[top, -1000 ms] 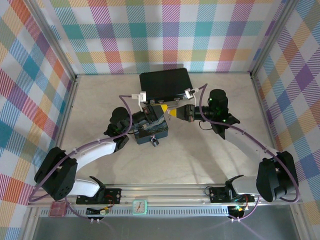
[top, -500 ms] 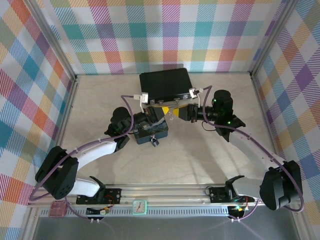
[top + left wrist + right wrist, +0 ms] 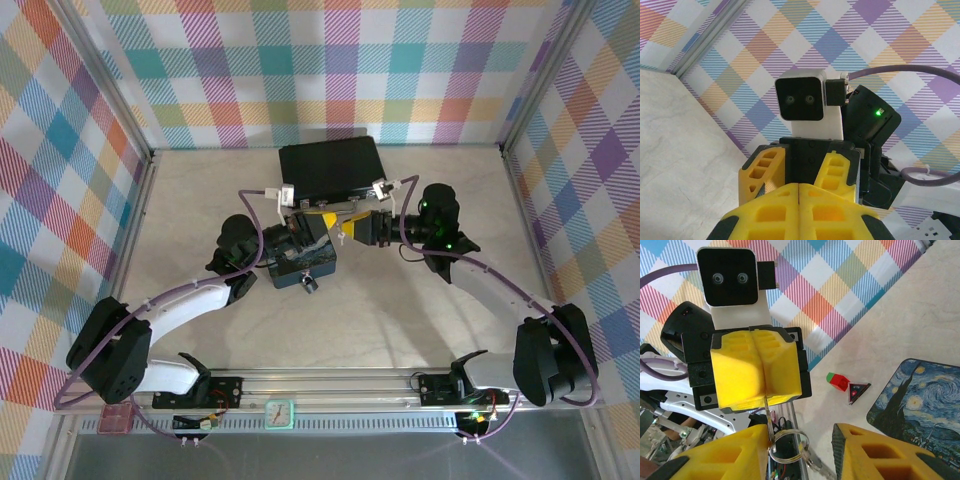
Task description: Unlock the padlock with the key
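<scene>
The key [image 3: 768, 416] is pinched in left gripper [image 3: 764, 392].

Both arms reach forward over the counter and converge at its centre. The left claw [image 3: 763, 371] has its fingers pressed flush together. The right claw [image 3: 801, 452] faces it closely, fingers parted.

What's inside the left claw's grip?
The key sticks out of the shut left claw; the part pinched inside is hidden.
</scene>
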Available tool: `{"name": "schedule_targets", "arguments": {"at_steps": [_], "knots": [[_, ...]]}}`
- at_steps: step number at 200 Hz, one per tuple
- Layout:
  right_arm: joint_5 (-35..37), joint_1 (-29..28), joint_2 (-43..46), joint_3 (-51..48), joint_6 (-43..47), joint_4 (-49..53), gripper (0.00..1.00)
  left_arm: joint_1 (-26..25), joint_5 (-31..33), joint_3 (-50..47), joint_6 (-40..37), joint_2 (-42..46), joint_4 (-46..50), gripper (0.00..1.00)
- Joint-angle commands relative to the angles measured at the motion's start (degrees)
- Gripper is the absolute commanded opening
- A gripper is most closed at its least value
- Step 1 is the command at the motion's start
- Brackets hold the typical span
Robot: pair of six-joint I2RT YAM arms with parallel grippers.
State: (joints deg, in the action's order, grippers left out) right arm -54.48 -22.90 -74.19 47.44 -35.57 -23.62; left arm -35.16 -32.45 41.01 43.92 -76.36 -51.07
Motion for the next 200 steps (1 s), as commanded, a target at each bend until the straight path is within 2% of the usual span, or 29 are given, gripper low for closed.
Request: {"name": "schedule_targets", "arguments": {"at_steps": [1, 76, 89, 135, 171, 178, 182, 188, 193, 200], "knots": [[-3.06, -0.48, 0.35, 0.7, -0.79, -3.0, 0.39, -0.34, -0.29, 0.9, -0.24, 0.82, -2.24, 0.0], [-2.53, -2.46, -0.43, 0.18, -2.41, -6.19, 0.34, -1.14, 1.09, 0.53, -0.54, 1.64, -1.54, 0.0], [-1.64, -2.43, -0.04, -0.23, -2.49, -6.6, 0.29, -1.23, 1.43, 0.4, -0.77, 1.98, -1.06, 0.0], [-0.84, -2.42, 0.44, -0.31, -1.22, -4.61, 0.0, -1.31, 4.23, -1.35, -1.25, 3.96, -0.84, 0.0], [1.08, -2.33, 0.89, -0.09, -0.4, -2.92, 0.0, -1.32, 5.45, -1.31, -1.9, 4.9, 0.41, 0.0], [1.24, -2.33, 0.89, 0.1, -0.3, -2.63, 0.0, -1.32, 5.58, -1.3, -2.06, 5.07, 0.76, 0.08], [1.44, -2.33, 0.9, 0.19, -0.35, -2.26, 0.0, -1.32, 5.67, -1.29, -2.16, 5.15, 0.92, 0.17], [1.95, -2.35, 1.12, 0.5, -0.25, -1.66, 0.0, -1.32, 6.17, -1.29, -2.15, 5.36, 1.32, 0.35], [2.27, -2.33, 1.16, 0.59, 0.08, -0.9, 0.0, -1.23, 6.76, -1.43, -2.3, 5.63, 2.16, 0.56], [2.71, -2.37, 1.46, 0.93, 0.71, 0.47, 0.0, -0.99, 7.93, -1.53, -2.65, 6.52, 4.16, 0.76]]}}
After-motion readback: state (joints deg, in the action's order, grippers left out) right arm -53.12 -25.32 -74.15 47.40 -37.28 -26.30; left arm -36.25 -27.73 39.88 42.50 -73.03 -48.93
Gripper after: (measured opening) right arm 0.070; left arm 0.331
